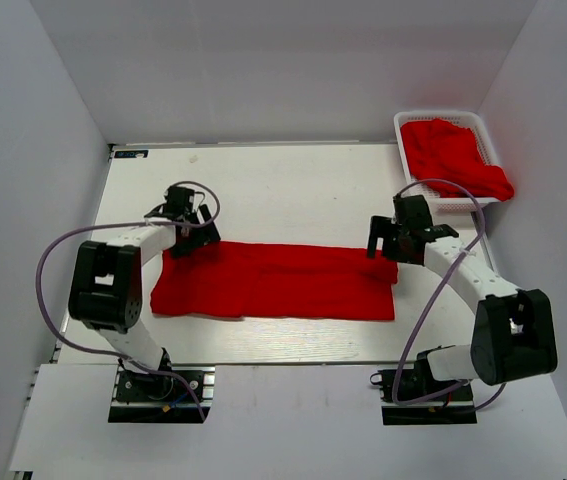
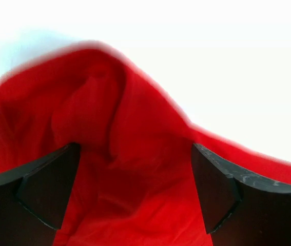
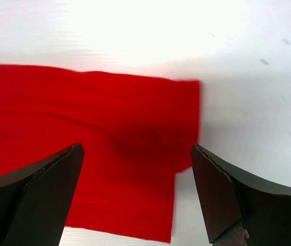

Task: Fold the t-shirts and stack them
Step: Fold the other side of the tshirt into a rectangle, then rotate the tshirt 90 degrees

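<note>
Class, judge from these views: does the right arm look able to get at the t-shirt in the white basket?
Probably yes: the right hand is open and holds nothing, the basket stands just beyond it with nothing standing between, and the t-shirt lies uncovered on top.

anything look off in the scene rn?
Two small things. The heaped red shirts spill over the near-right rim of the white basket. The folded t-shirt on the table is bunched up at its left end, between the fingers of the open left gripper.
</note>
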You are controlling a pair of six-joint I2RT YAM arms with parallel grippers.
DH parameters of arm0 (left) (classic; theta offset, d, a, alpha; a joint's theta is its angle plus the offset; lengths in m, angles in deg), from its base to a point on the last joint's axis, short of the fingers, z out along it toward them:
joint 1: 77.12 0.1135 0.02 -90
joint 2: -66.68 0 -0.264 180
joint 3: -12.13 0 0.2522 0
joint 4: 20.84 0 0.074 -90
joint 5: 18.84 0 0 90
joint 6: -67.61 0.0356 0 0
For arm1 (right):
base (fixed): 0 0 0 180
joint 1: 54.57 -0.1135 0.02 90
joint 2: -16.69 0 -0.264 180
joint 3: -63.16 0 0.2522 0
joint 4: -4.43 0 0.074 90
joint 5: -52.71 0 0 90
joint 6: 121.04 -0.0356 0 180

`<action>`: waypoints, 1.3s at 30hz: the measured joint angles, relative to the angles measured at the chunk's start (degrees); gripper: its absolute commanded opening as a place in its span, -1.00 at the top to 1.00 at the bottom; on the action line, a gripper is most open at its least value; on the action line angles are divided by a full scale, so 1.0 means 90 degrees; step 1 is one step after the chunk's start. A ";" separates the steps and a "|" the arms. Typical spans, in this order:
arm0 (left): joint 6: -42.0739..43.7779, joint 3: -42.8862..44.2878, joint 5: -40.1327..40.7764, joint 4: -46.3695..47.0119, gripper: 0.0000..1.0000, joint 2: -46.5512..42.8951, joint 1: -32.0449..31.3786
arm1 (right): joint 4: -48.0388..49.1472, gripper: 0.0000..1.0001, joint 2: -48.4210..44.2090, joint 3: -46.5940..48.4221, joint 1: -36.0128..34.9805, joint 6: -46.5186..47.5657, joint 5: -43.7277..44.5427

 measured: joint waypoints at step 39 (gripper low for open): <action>-0.0172 0.9717 -0.3109 0.1511 -1.00 0.7315 -0.0515 | 0.3757 -0.81 0.0682 -0.1778 -0.3082 0.0041 -0.3864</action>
